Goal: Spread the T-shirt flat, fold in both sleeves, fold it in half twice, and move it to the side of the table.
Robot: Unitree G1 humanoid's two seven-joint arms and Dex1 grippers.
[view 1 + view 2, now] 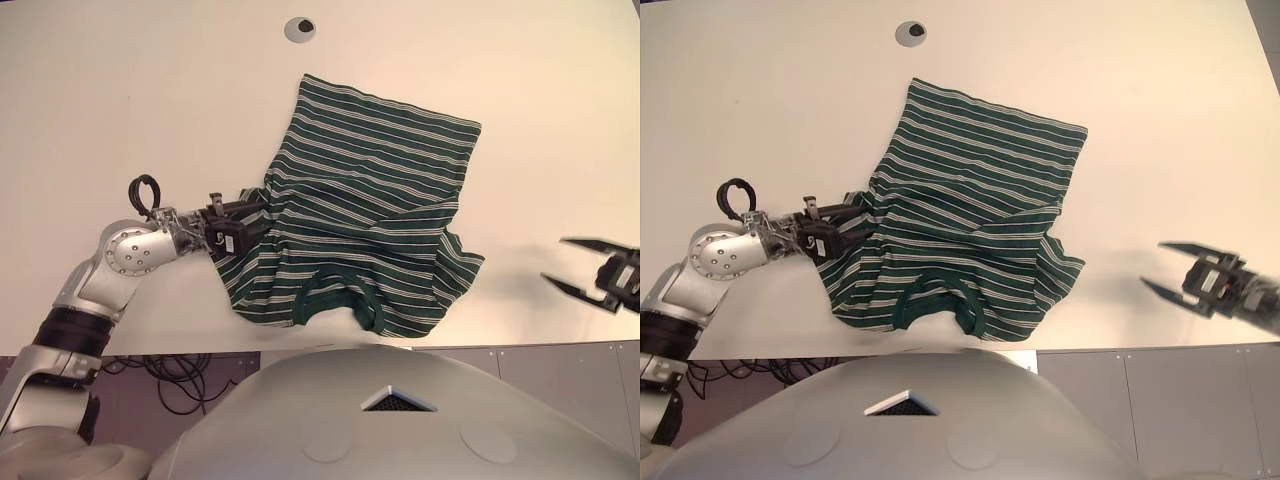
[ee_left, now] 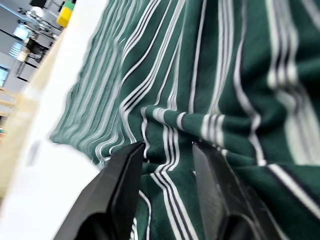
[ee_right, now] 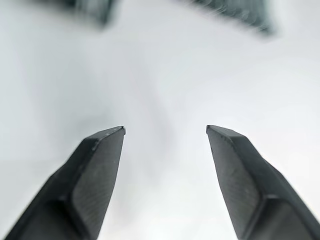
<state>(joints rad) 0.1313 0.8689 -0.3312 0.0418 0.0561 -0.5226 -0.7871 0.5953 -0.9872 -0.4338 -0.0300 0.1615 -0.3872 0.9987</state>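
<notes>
A dark green T-shirt with white stripes lies rumpled in the middle of the pale table, its collar toward the near edge and its hem toward the far side. The right sleeve sticks out from the body. My left gripper is at the shirt's left edge, shut on a ridge of the fabric that bunches between its black fingers. Well to the right of the shirt, my right gripper hovers over bare table with its fingers spread wide and nothing between them.
A round grey grommet sits in the table beyond the shirt's hem. The table's near edge runs just below the collar. Bare table surrounds the shirt on the left, right and far sides.
</notes>
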